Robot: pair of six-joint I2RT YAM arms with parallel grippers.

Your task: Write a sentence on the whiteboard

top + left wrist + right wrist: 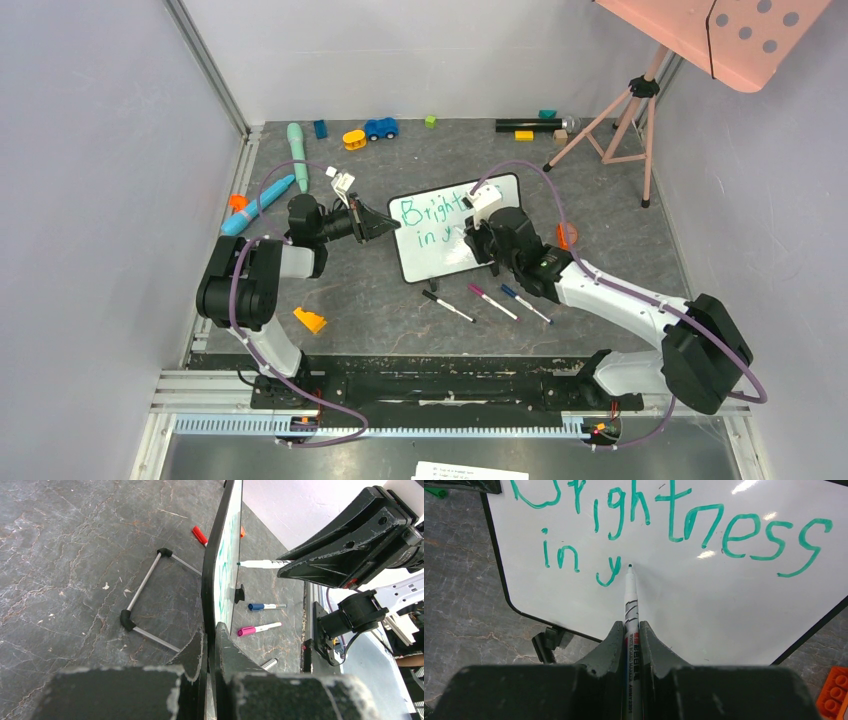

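Teal-green handwritten marker sentence: unfinished. Legible are "Brightness" on the top line and "in y" beneath it; nothing follows the "y".

Location: small white rectangular whiteboard with thin black frame and rounded corners, propped at a tilt on its feet in the middle of the grey marbled counter, between the two arms.

Left claw: clamped on the board's black edge, steadying it.

Right claw: clamped on a slim white marker with a teal tip. The tip sits just right of the "y"; whether it touches the surface cannot be told.

Barrel print: "WHITE BOARD MARKER"; the smaller characters are unreadable.

Spares: three markers, black-capped, magenta-capped and blue-capped, lying on the counter just in front of the board.

Hazards, as judged:
- Too firm a press may push the tilted board back through the left grip.
- Too light a press would leave broken strokes.
- The marker could twist between the fingers and skew the letters.
- A pass over fresh ink may smear "in y".
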